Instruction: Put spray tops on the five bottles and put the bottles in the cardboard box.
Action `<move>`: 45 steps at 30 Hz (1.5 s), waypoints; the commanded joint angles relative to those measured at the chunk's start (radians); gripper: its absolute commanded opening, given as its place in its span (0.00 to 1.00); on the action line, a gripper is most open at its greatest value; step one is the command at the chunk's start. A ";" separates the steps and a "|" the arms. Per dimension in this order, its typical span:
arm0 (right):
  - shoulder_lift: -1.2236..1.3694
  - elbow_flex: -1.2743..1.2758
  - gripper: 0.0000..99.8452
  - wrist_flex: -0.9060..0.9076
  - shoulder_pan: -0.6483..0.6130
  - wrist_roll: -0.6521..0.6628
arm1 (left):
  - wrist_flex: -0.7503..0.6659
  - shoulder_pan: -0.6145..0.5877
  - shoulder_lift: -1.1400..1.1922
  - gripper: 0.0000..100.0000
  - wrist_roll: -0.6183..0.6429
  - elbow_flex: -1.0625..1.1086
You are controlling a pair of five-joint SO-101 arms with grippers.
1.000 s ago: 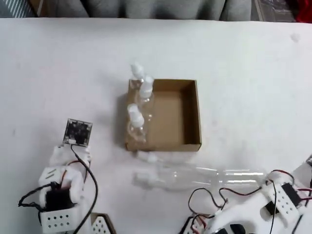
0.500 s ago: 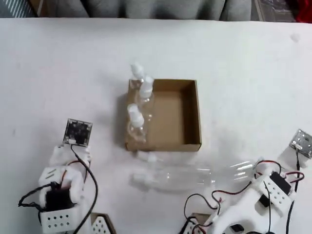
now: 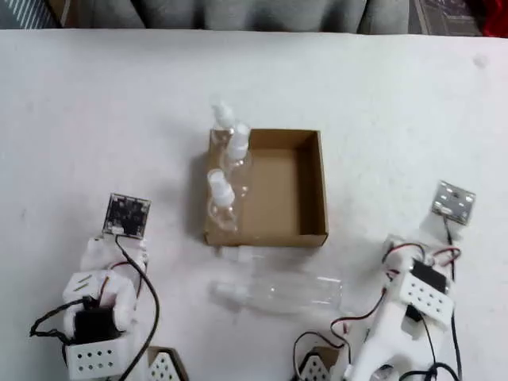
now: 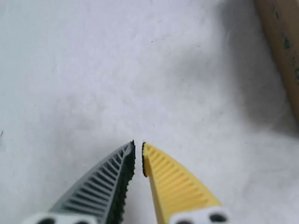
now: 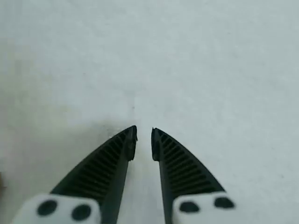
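Right hand (image 5: 144, 133) swung nearer to two bottles (image 3: 286, 292) lying before cardboard box (image 3: 270, 236) | left hand (image 4: 138, 147) beside box | both hands' tips together

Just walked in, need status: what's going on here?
Nothing is being handled. The left gripper and right gripper hang over bare table, jaws empty. Three upright bottles stand along the side of the cardboard box nearest the left arm; the farthest may be just outside. Two lying bottles rest on the table before the box.
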 commanded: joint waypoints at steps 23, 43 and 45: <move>-0.018 -0.569 0.15 0.791 -0.338 0.493 | 0.009 -0.008 -0.007 0.02 -0.012 0.000; -0.202 -0.265 0.26 0.872 -1.040 0.829 | 0.009 -0.008 -0.007 0.02 -0.012 0.000; -0.202 -0.204 0.26 0.840 -1.075 0.876 | 0.009 -0.008 -0.007 0.02 -0.012 0.000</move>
